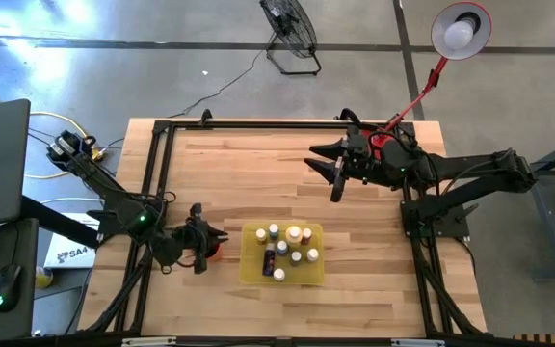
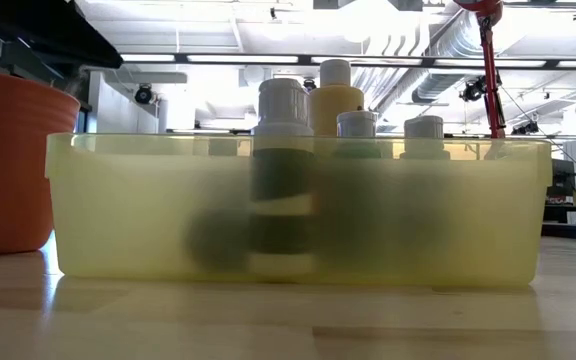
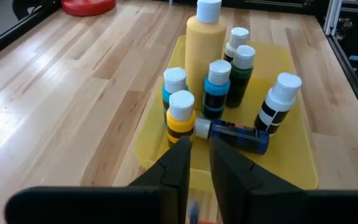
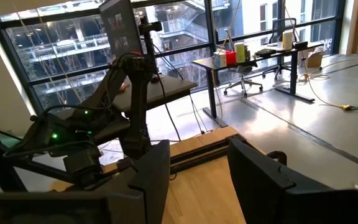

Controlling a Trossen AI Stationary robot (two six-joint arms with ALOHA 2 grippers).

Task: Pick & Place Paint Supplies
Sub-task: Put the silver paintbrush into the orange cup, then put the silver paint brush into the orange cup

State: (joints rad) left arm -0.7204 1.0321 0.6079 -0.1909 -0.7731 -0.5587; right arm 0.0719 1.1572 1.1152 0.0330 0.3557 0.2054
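Left gripper [image 3: 196, 146] is hovering over red cup [image 1: 214, 250] beside tray's [image 1: 251, 275] left edge, jaws narrowly parted, empty; swinging risks toppling bottles [image 3: 211, 90]

Light wooden plank table [image 1: 258, 173], translucent yellow tray [image 1: 254, 270] resting near its front edge at centre, red cup [image 2: 8, 160] standing directly on the wood just beside the tray's left side.

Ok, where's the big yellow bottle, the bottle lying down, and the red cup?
Big yellow bottle [image 3: 205, 53]: left wrist view, its body.
Lying blue bottle [image 3: 238, 134]: left wrist view, its side.
Red cup [image 2: 8, 160]: low view, its wall.
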